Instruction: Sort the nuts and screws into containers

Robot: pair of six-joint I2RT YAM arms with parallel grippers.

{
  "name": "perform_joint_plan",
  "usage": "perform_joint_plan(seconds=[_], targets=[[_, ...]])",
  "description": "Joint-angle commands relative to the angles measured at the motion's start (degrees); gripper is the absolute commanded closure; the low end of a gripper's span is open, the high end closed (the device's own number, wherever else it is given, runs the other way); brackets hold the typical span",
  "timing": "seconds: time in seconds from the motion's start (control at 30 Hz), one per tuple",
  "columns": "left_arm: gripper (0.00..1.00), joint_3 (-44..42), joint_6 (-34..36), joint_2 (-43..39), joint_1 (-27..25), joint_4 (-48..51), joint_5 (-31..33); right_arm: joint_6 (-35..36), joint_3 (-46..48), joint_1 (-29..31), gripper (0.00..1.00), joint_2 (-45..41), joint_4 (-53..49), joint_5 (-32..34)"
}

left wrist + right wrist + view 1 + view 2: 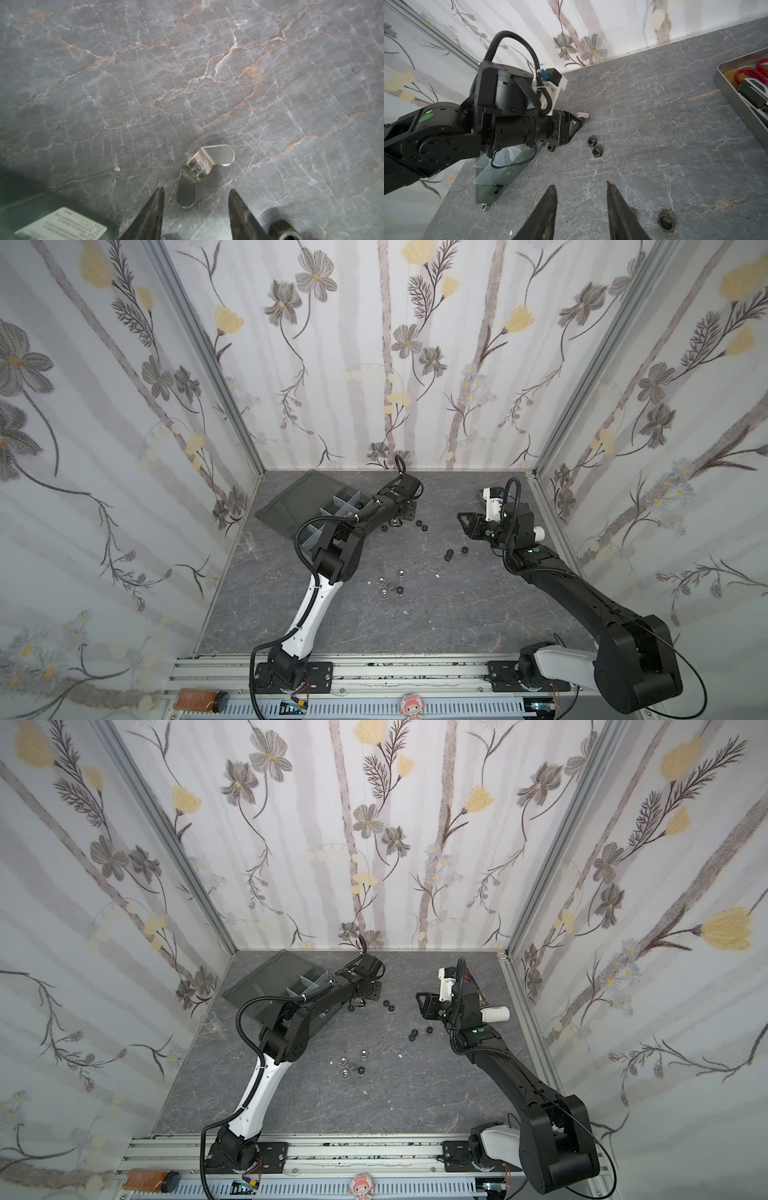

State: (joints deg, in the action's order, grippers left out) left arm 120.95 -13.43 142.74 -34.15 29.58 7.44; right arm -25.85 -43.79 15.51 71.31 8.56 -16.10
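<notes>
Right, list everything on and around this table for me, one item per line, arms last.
Wing nut: one, silver, on the table just ahead of the left claw.
Black hex nuts: about seven, black; three by the left claw, three mid-right, one in the front cluster.
Silver hex pieces: about three, silver, front-centre cluster; nuts or bolts, cannot tell.
Organizer box: one, smoky grey, back left, lid open.
Silver nut: one, silver, beside the organizer box.
Metal tray: one, silver, back right, holding red-handled scissors.
White bottle: one, white, lying near the right wall.
Left claw: one, black, open, empty.
Right claw: one, black, open, empty.
</notes>
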Motion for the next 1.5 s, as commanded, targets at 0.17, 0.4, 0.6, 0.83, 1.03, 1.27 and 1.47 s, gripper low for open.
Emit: perform_joint_plan(seconds=[0.17,0.4,0.6,0.83,1.03,1.27,1.47], targets=[[0.51,6.1,-0.1,4.7,0.4,2.5,1.4,1.0,0.0,0.0,0.59,-0.6,-0.3,0.3],[0.52,9.8,-0.4,7.5,0.8,3.6,1.5,1.1,-0.3,-0.1,0.59,-0.5,-0.6,0.4],[0.57,9.9,-1.0,7.8,0.8,3.8,1.5,1.3,-0.4,-0.1,0.58,-0.8,-0.9,0.4],[0.67,10.0,-1.5,7.2,0.3,4.5,1.0,1.3,-0.5,-0.2,0.58,-1.1,-1.0,0.3],[0.77,9.5,-1.8,6.4,-0.1,5.1,0.7,1.5,-0.6,-0.1,0.58,-0.8,-0.7,-0.4],[0.8,9.0,-2.6,3.5,-0.3,5.4,0.7,1.4,-1.2,-0.1,0.58,-1.1,-1.3,-0.5],[0.8,8.6,-3.2,-1.4,-0.6,6.4,0.2,1.3,-0.9,-0.2,0.58,-2.5,-2.2,-0.6]])
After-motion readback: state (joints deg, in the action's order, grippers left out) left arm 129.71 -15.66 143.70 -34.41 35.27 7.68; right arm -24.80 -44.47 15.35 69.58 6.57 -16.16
